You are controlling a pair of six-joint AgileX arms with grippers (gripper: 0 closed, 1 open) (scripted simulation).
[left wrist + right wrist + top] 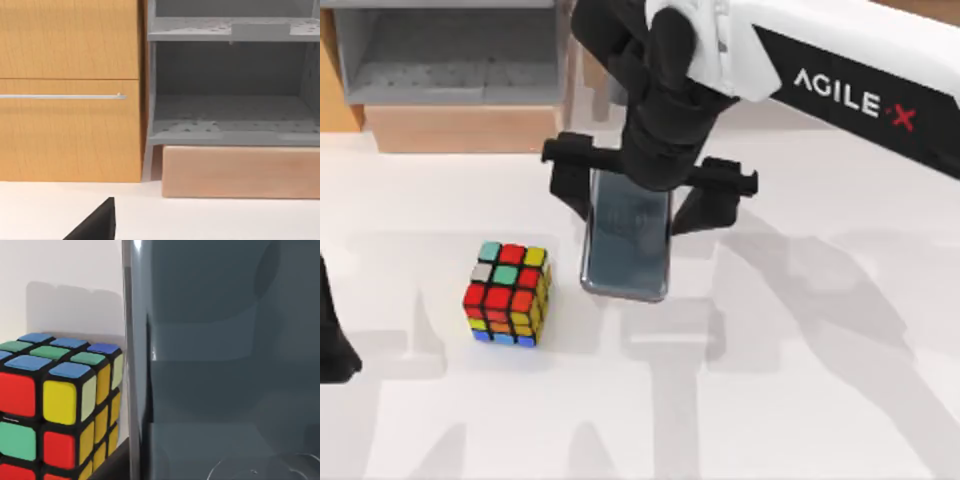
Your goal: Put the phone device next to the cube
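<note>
**Clerk:** Item one, nearest. Location?

**Me:** The cube (pixel 507 293), on the white table (pixel 800 400), left of centre and toward the near edge. In my right wrist view it sits just beside the phone's silvery rim, apart from it.

**Clerk:** Item two?

**Me:** The phone device (pixel 626 245), just right of the cube and slightly farther back. Long axis runs near to far. A narrow strip of table separates the two.

**Clerk:** Item three, the tool?

**Me:** My right gripper (pixel 650 190), above the phone's far end. Fingers closed on either side of it; they hold it above the table.

**Clerk:** Status?

**Me:** I judge the phone not yet placed beside the cube; lowering it straight down should avoid nudging the cube.

**Clerk:** Other arm?

**Me:** My left arm (pixel 332 335) is parked at the table's left edge.
</note>
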